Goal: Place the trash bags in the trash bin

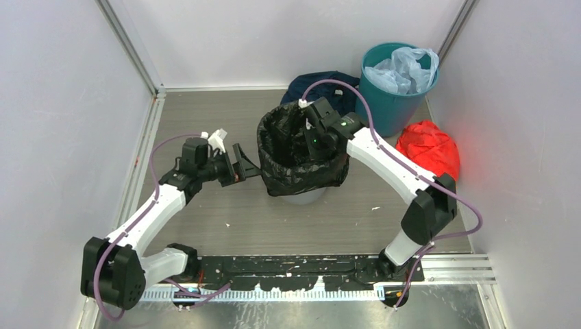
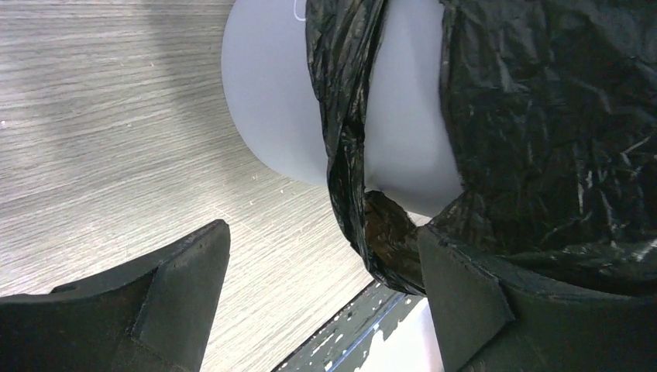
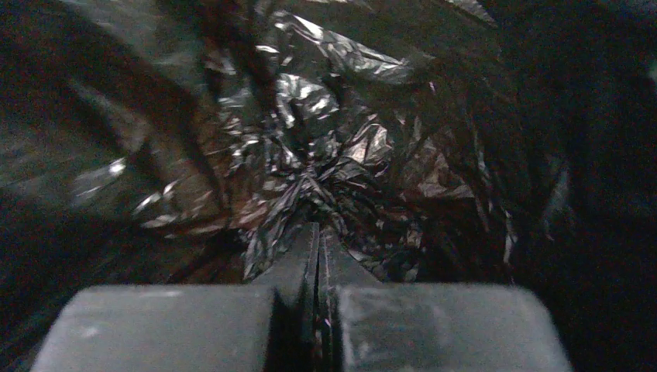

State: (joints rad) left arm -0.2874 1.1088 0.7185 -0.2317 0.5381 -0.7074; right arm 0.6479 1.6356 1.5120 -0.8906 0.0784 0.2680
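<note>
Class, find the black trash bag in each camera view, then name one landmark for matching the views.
Top external: black bag at centre, draped over the grey bin.
Left wrist: black bag fills the upper right, hanging over the bin's pale wall.
Right wrist: black bag fills the frame beyond the shut right fingers.
Shared landmark: the grey bin, seen in top and left wrist views only.

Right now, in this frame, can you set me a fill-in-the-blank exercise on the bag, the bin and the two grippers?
1. The right gripper is down inside the black trash bag, jaws ____.
2. The left gripper, beside the light grey bin, has its jaws ____.
3. The bag's edge hangs over that bin's ____.
Missing words: shut; open; rim.
</note>
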